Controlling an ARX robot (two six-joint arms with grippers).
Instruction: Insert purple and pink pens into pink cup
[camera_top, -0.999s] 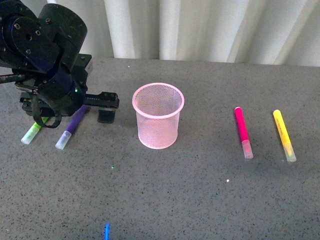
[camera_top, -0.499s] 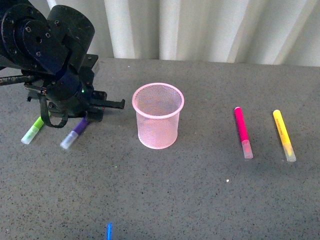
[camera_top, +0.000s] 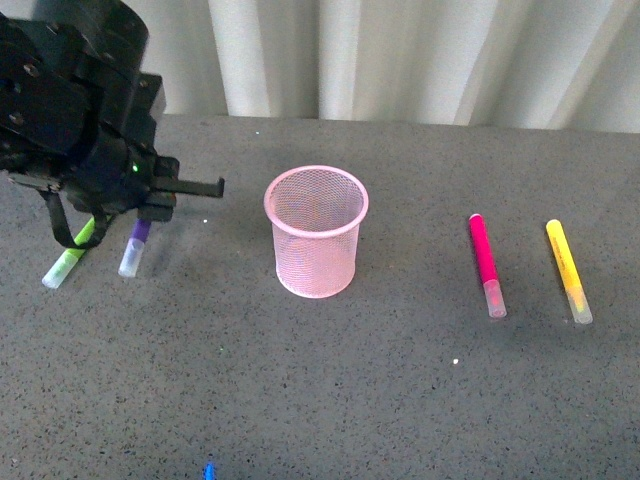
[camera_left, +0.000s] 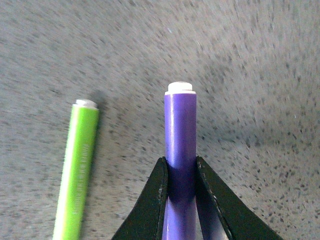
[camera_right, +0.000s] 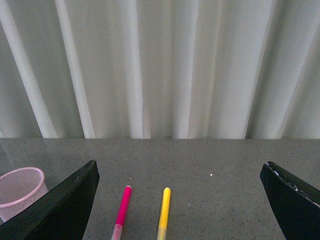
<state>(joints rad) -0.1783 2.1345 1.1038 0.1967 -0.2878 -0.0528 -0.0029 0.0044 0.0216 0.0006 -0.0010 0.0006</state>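
My left gripper is shut on the purple pen at the far left, holding it off the table with its clear cap hanging down. In the left wrist view the two black fingers pinch the purple barrel. The pink mesh cup stands upright in the middle, to the right of that gripper. The pink pen lies flat on the table to the right of the cup; it also shows in the right wrist view. My right gripper is open and empty, out of the front view.
A lime-green marker lies just left of the held purple pen and shows in the left wrist view. A yellow marker lies right of the pink pen. White curtains hang behind the grey table.
My left gripper has lifted the purple pen off the table and drawn it up and to the left; the pen has swung from slanted to nearly hanging down.
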